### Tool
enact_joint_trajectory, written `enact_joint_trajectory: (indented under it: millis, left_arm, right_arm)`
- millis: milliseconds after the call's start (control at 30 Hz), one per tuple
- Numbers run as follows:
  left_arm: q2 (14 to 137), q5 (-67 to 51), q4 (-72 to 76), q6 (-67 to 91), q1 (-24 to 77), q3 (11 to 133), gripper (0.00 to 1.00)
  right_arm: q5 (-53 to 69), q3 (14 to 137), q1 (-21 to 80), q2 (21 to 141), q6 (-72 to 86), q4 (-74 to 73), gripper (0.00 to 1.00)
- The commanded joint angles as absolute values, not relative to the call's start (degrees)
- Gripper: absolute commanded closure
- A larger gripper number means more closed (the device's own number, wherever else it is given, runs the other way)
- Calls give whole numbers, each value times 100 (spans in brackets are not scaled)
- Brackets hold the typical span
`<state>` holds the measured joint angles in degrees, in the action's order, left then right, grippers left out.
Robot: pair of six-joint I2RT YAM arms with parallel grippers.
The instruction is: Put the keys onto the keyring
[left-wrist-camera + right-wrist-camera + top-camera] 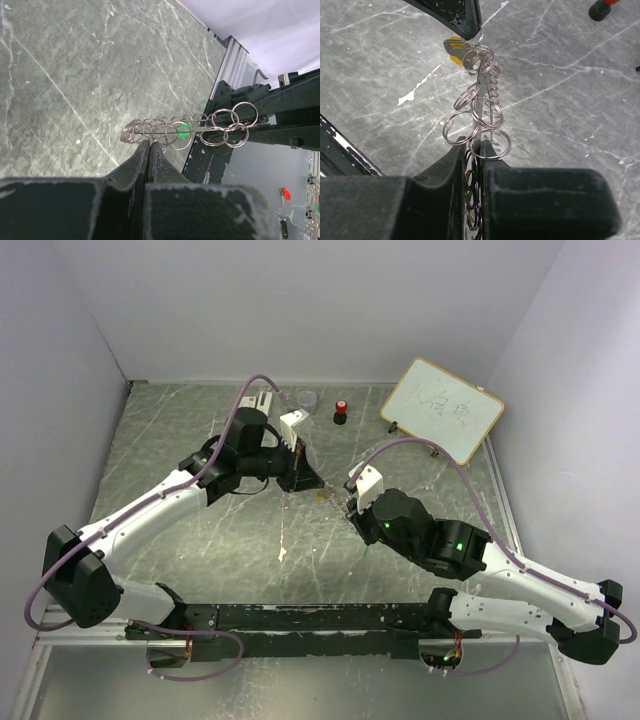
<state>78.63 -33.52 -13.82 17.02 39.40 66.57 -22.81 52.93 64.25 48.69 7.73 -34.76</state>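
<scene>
Keyring (481, 100) spans between left fingers (455, 15) and right fingers (447, 172), both gripping.

The yellow key (453, 54), at twelve o'clock in the right wrist view, is half hidden behind the keyring (482, 107) loops, the red-capped knob (602, 7) at one o'clock is edge-cropped, and the green key (183, 131) is out of that view.
</scene>
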Motion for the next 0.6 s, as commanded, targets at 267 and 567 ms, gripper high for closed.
enact_joint_trajectory:
  millis: [267, 567]
  left_arm:
    - [7617, -2617, -1441, 1619, 3595, 6642, 93]
    - [7497, -2423, -1602, 1555, 3561, 6884, 93]
  right_arm:
    - [-2604, 5235, 6451, 4615, 838, -3562, 100]
    - [-2431, 4947, 6459, 4332, 462, -2958, 100]
